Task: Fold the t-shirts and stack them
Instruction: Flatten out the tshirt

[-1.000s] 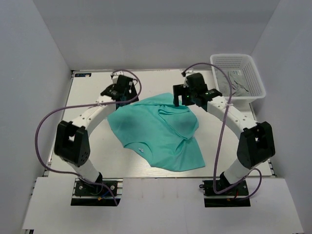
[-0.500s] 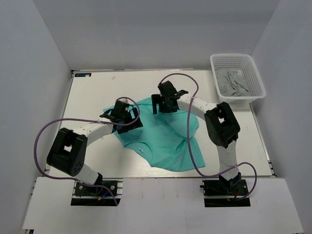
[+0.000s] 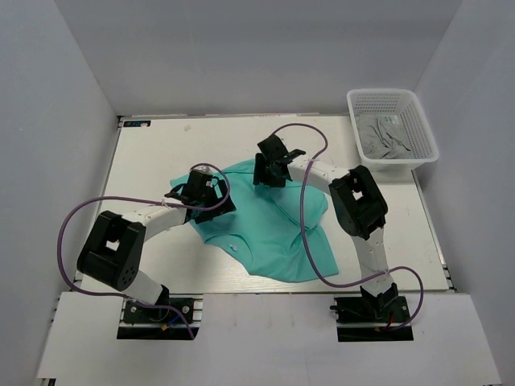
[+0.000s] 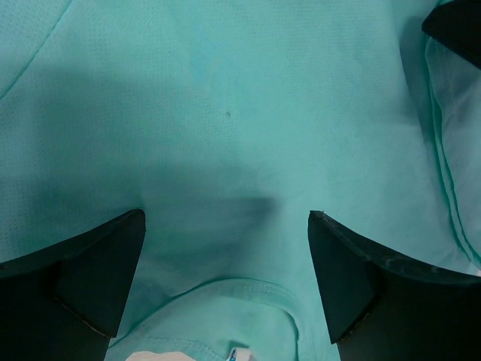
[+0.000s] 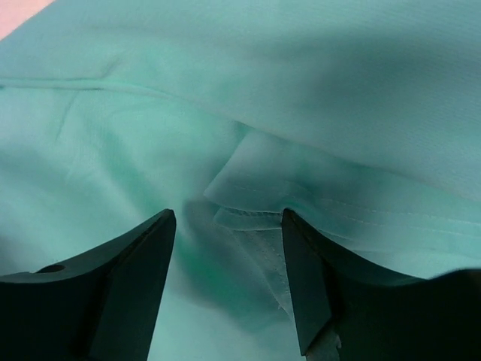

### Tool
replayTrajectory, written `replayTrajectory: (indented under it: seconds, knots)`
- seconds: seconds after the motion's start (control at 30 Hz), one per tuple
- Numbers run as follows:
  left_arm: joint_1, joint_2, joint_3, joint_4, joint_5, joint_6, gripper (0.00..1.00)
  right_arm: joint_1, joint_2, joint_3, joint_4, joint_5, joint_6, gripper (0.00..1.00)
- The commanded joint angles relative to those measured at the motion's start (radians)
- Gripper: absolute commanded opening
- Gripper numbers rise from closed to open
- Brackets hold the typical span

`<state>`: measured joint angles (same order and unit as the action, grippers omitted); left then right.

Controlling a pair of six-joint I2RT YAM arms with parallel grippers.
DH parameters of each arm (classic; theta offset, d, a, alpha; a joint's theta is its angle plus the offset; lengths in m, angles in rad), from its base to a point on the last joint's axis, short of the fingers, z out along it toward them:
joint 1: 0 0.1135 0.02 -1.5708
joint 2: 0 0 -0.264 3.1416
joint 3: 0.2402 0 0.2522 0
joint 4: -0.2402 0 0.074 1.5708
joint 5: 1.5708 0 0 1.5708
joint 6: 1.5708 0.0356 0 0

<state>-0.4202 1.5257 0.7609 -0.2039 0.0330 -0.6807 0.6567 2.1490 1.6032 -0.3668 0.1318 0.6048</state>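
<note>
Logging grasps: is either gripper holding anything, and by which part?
Nothing is held. Left gripper and right gripper stand open over the turquoise-green cloth t-shirt; the right straddles a hem edge.

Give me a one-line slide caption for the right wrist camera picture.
Right gripper, jaws apart, poised over a folded edge of the turquoise t-shirt.

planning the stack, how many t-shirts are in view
1: a green t-shirt spread on the table. Grey cloth in the basket at far right may be more, cannot tell.
</note>
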Motion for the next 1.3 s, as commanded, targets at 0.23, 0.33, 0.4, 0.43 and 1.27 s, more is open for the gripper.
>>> replayTrajectory:
  seconds: [0.23,0.33,0.4,0.43,1.27]
  knots:
    - [-0.003,-0.009,-0.077,-0.066,-0.097,-0.014,1.0,0.004,0.028,0.05,0.003,0.109,0.073,0.04]
    - [-0.003,-0.021,-0.087,-0.075,-0.12,-0.014,1.0,0.006,0.009,0.058,-0.014,0.146,0.067,0.0]
    - [0.006,-0.03,-0.098,-0.086,-0.131,-0.014,1.0,0.008,-0.008,0.067,-0.021,0.18,0.043,0.0]
    - [0.006,-0.039,-0.098,-0.095,-0.131,-0.025,1.0,0.006,-0.023,0.069,-0.03,0.195,0.033,0.0]
    - [0.015,0.068,0.024,-0.199,-0.306,0.012,1.0,-0.239,-0.282,-0.063,0.112,0.39,-0.434,0.0]
